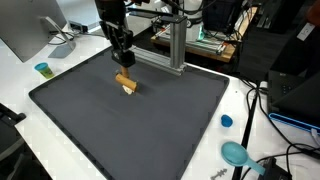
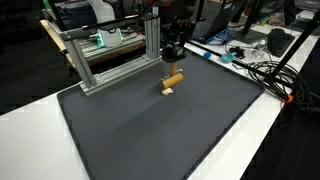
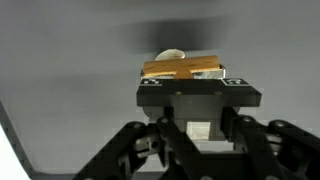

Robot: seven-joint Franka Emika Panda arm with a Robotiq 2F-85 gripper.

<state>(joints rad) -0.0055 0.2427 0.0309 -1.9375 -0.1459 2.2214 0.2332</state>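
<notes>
A dark grey mat (image 1: 130,120) covers the white table, an aluminium frame (image 2: 110,55) at its far edge. Near that frame, the Robotiq gripper (image 1: 123,62) holds a small wooden T-shaped piece by its stem over the mat, its long axis crosswise to the fingers in the wrist view; jaws appear parted, gripping the piece. A small pale lump beneath the piece is partly hidden.

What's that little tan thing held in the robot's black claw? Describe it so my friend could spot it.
Start at the big dark grey mat covering the white table. Toward its far edge, in front of the aluminium frame, the black gripper holds a small wooden T-shaped piece by its stem. It is the only tan, orange-brown object over the mat; the blue items sit off it.
</notes>
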